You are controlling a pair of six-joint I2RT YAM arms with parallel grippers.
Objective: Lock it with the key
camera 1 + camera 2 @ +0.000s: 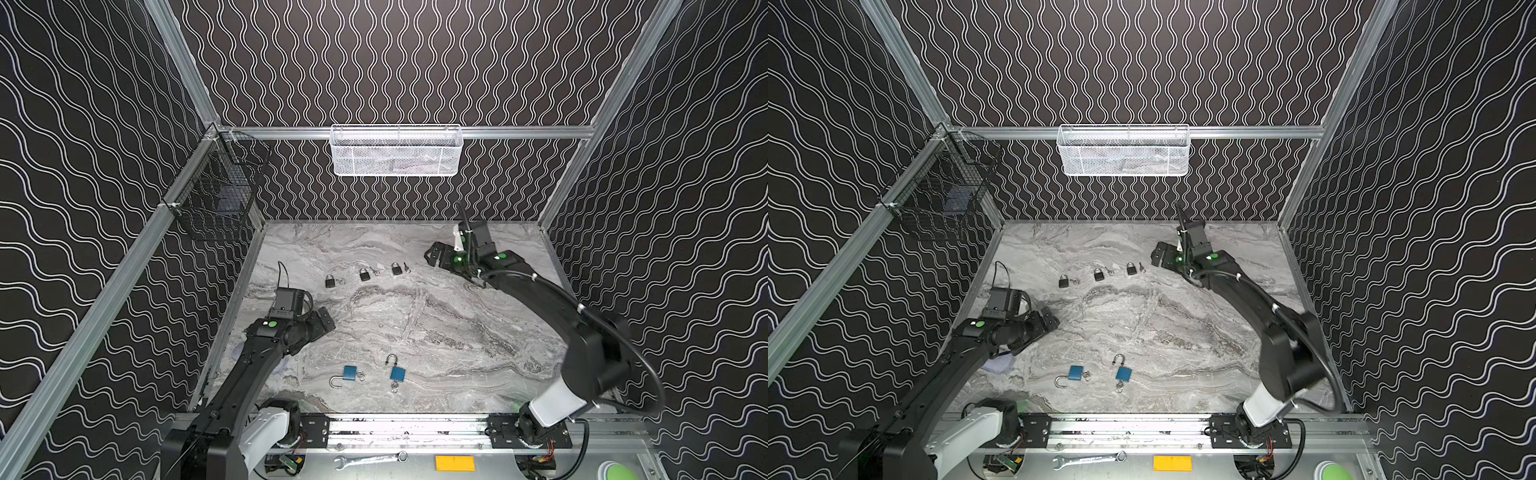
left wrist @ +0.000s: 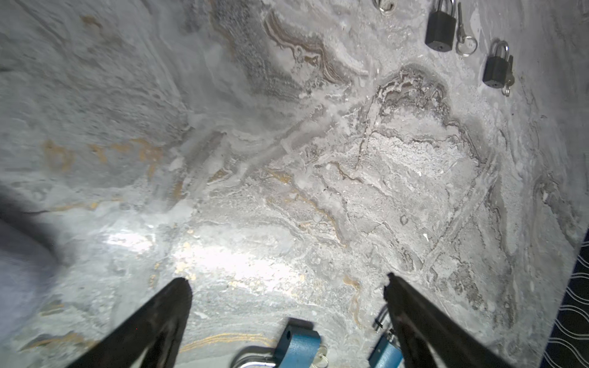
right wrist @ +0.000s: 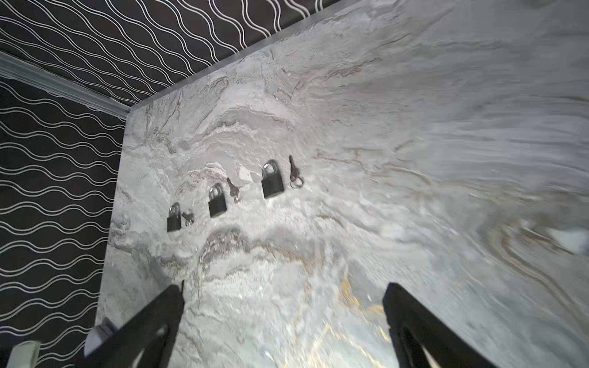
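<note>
Marble surface (image 1: 457, 332) has black padlocks (image 1: 364, 274) and two blue padlocks (image 1: 350, 372), probably unlocked; left fingers (image 2: 165, 309) and right fingers (image 3: 169, 302) spread, empty.

Overhead pair and close wrist cameras share tabletop (image 1: 436, 332).

The left arm (image 1: 249, 365) rises from the near left corner of the tabletop (image 1: 436, 332) and bends inward. The left gripper (image 1: 326, 322) hovers low beside the left edge with its jaws spread wide and empty (the wrist view shows both fingers (image 2: 159, 318) well apart). The right arm (image 1: 540, 299) reaches from the near right corner toward the far edge. The right gripper (image 1: 432, 253) points leftward, equally wide and holding nothing.
</note>
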